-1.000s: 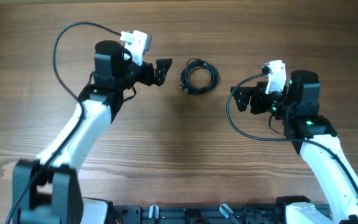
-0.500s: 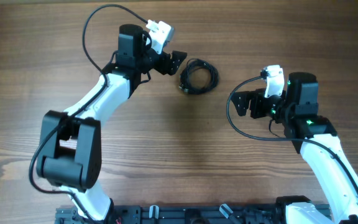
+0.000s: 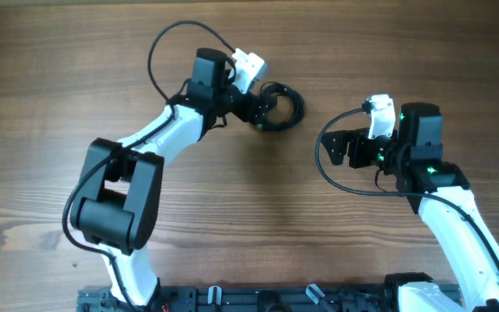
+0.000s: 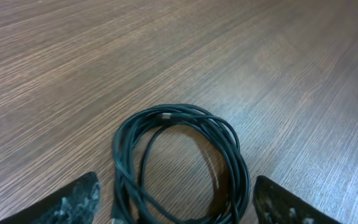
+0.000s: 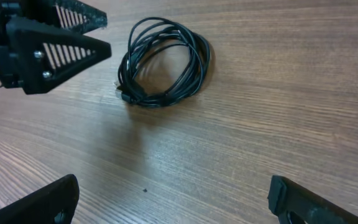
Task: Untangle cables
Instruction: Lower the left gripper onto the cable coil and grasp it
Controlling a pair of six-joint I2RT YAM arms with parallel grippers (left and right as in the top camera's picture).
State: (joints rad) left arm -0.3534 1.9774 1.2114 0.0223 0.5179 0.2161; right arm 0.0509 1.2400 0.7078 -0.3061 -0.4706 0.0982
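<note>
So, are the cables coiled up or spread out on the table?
Coiled up. The cables lie as one round bundle of overlapping loops on the table, no strand pulled away.

You have one coil of cables [image 3: 294,111] lying flat on the table [image 3: 232,217], at its far middle. Your left gripper [image 3: 264,109] sits over the coil's left edge, one finger on either side of that edge. Your right gripper [image 3: 334,147] is to the right of the coil, well apart from it and nearer to you, facing it.
</note>
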